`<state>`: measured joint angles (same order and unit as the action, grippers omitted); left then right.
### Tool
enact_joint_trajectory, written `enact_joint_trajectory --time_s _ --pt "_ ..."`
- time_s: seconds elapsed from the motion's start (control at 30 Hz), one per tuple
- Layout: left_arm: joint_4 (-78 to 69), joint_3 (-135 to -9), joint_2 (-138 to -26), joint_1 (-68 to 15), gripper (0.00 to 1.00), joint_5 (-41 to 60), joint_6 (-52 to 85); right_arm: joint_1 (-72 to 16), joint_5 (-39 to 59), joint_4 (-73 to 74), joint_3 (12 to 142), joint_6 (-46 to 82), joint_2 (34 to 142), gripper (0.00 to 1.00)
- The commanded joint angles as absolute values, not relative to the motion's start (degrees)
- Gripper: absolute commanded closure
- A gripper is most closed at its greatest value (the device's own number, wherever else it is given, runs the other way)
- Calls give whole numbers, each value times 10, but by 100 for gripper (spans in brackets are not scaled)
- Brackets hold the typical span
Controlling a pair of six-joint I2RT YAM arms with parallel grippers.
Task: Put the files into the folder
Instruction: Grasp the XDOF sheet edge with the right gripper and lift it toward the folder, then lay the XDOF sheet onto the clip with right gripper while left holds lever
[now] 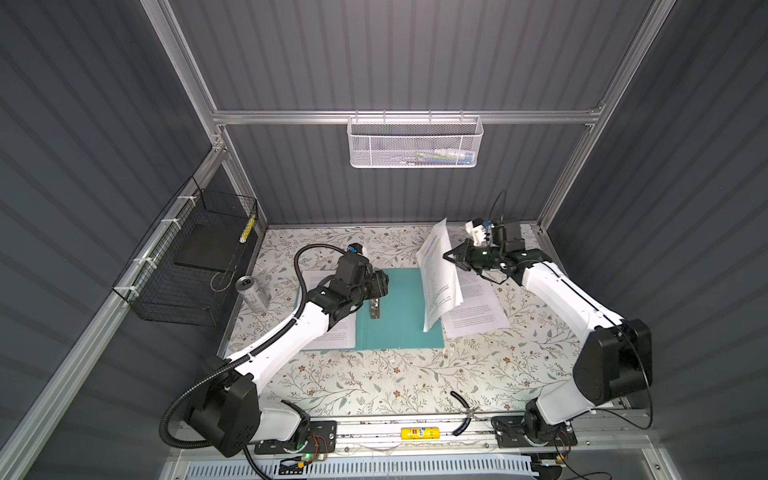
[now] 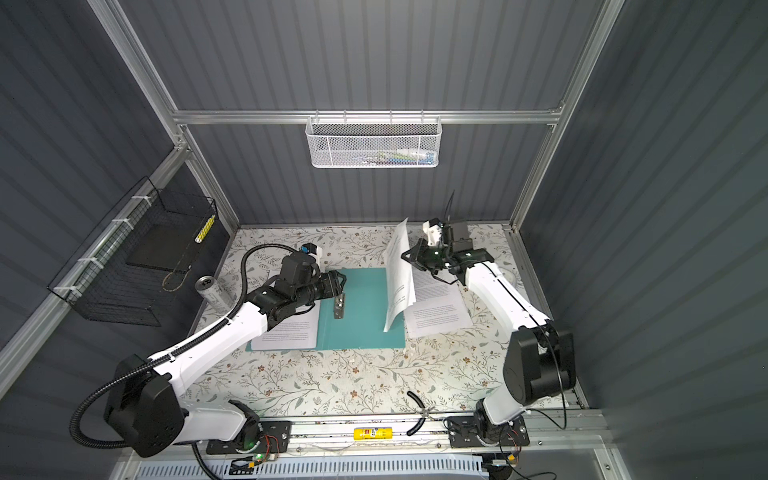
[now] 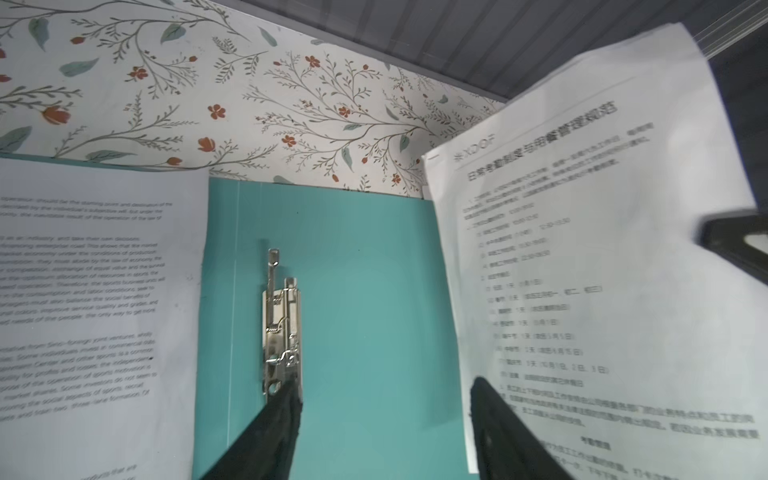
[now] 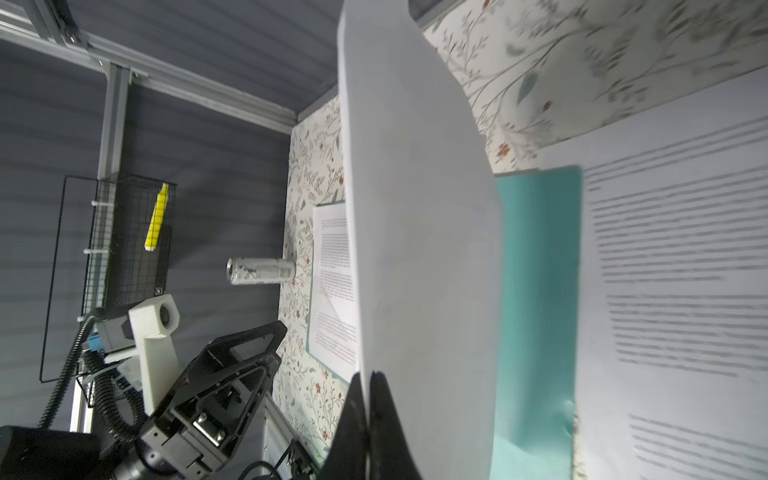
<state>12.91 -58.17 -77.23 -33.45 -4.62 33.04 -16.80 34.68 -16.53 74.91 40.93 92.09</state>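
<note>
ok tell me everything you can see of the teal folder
The folder is thin teal card, open flat on the flowered table. A metal clip sits along its spine. A printed sheet covers its left half; the right half is mostly bare. The open left gripper hovers over it, one finger at the clip's end. The lower edge of the held sheet, pinched by the right gripper, seems to rest on its right half.

A silver can (image 1: 252,293) stands on the floral tabletop (image 1: 374,374) beside a black wire basket (image 1: 174,291). A white mesh basket (image 1: 395,145) hangs on the back wall.
</note>
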Motion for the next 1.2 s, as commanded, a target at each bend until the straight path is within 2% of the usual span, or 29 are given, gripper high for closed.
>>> enact_joint_trajectory --time_s 0.0,0.17,0.43,0.8,1.17 --pt "135 -570 -755 -337 33 -76 322 -186 345 -122 759 446 941 100" --pt "126 -567 -774 -336 28 -74 311 -179 317 -62 698 464 986 100" --pt "123 -563 -807 -336 27 -64 301 -181 318 -30 658 447 1100 100" --pt "120 -556 -816 -336 28 -61 315 -183 329 37 617 517 1117 100" --pt "133 -559 -819 -336 28 -62 315 -197 299 77 584 564 1095 100"
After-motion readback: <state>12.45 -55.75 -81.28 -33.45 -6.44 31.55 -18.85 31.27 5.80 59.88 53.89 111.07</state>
